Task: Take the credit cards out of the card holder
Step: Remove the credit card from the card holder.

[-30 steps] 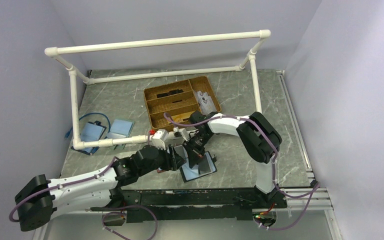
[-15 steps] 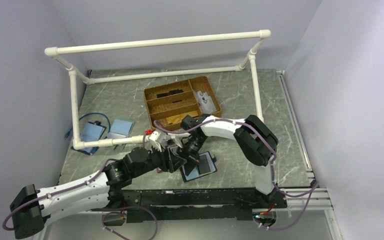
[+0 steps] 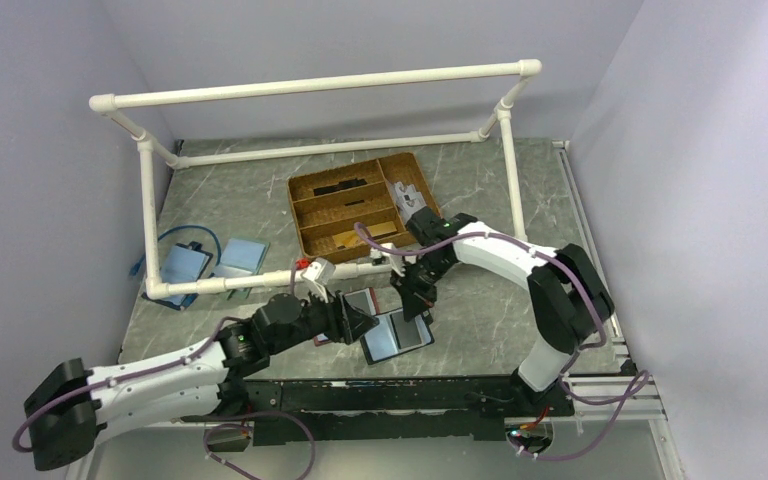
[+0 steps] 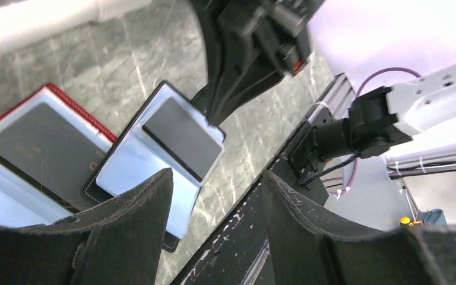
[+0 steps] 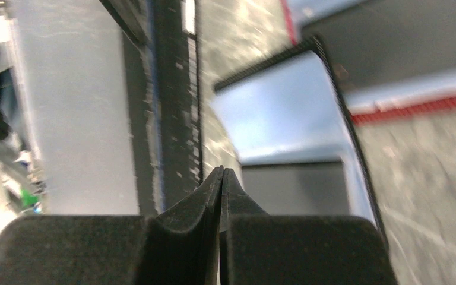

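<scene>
The black-edged folding card holder [image 3: 397, 335] lay open nearward of the brown compartment tray [image 3: 297, 215], with a dark grey card [image 4: 181, 136] in its pocket. The right gripper [image 5: 221, 172] was pinched shut and seemingly empty at the holder's tray-side end. The left gripper [image 4: 217, 184] gaped beside it. The card looked thin, stiff and slick, so it probably wanted nipping by an exposed edge.

Light: even, soft, from overhead; you see faint shadows | Glare: pale-blue sheen on the card holder [image 4: 132, 171] at 9 o'clock, left wrist view | Blur: your right wrist view smears, but right gripper [image 5: 221, 178] at 6 o'clock sharp
</scene>
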Available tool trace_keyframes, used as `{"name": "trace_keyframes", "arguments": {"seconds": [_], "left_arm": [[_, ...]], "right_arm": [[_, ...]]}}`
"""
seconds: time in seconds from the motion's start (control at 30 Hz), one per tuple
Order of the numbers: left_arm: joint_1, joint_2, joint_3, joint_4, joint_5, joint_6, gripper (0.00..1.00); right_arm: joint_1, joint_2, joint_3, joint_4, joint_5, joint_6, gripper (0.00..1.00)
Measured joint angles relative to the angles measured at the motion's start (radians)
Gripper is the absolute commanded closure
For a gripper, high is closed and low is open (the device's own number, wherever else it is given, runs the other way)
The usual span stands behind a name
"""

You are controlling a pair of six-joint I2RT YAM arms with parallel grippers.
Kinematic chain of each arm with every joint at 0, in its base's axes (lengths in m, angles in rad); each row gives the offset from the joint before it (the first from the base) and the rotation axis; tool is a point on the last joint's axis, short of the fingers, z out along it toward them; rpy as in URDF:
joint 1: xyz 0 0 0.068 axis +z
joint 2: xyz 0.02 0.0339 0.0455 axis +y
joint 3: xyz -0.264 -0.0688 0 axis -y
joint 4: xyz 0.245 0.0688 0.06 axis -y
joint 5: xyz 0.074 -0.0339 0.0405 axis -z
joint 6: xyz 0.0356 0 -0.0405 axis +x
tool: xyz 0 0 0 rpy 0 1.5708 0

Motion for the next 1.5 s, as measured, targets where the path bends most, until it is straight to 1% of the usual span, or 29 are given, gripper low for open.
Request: {"name": "trace_keyframes", "arguments": {"seconds": [0.1, 0.23, 0.37, 0.47, 0.53, 0.63, 0.87, 1.1, 1.27, 1.5], "left_arm": [[0.0, 0.1, -0.017, 0.06, 0.0, -0.037, 0.38], [0.0, 0.283, -0.012, 0.122, 0.005, -0.093, 0.39], [0.001, 0.456, 0.037, 0.155, 0.019, -0.15, 0.46], [0.001, 0.584, 0.084, 0.202, 0.034, -0.194, 0.48], [0.001, 0.629, 0.098, 0.216, 0.04, -0.213, 0.48], [0.001, 0.668, 0.114, 0.21, 0.045, -0.24, 0.49], [0.001, 0.67, 0.161, 0.121, 0.041, -0.278, 0.53], [0.001, 0.725, 0.22, 0.044, 0.041, -0.314, 0.6], [0.001, 0.729, 0.234, 0.011, 0.04, -0.324, 0.6], [0.001, 0.729, 0.237, 0.005, 0.04, -0.324, 0.6]], "right_arm": [[-0.042, -0.036, -0.062, 0.037, 0.093, 0.023, 0.95], [-0.049, -0.019, -0.087, 0.075, 0.194, 0.048, 0.95], [-0.048, 0.011, -0.087, 0.104, 0.254, 0.065, 0.95], [-0.048, 0.026, -0.089, 0.115, 0.272, 0.076, 0.96], [-0.048, 0.028, -0.089, 0.116, 0.276, 0.082, 0.96], [-0.043, 0.036, -0.089, 0.121, 0.28, 0.089, 0.97], [-0.018, 0.055, -0.089, 0.126, 0.282, 0.104, 0.98], [-0.014, 0.057, -0.089, 0.128, 0.288, 0.127, 0.98], [-0.033, 0.056, -0.089, 0.128, 0.286, 0.13, 0.98], [-0.047, 0.032, -0.089, 0.126, 0.256, 0.108, 0.98]]}}
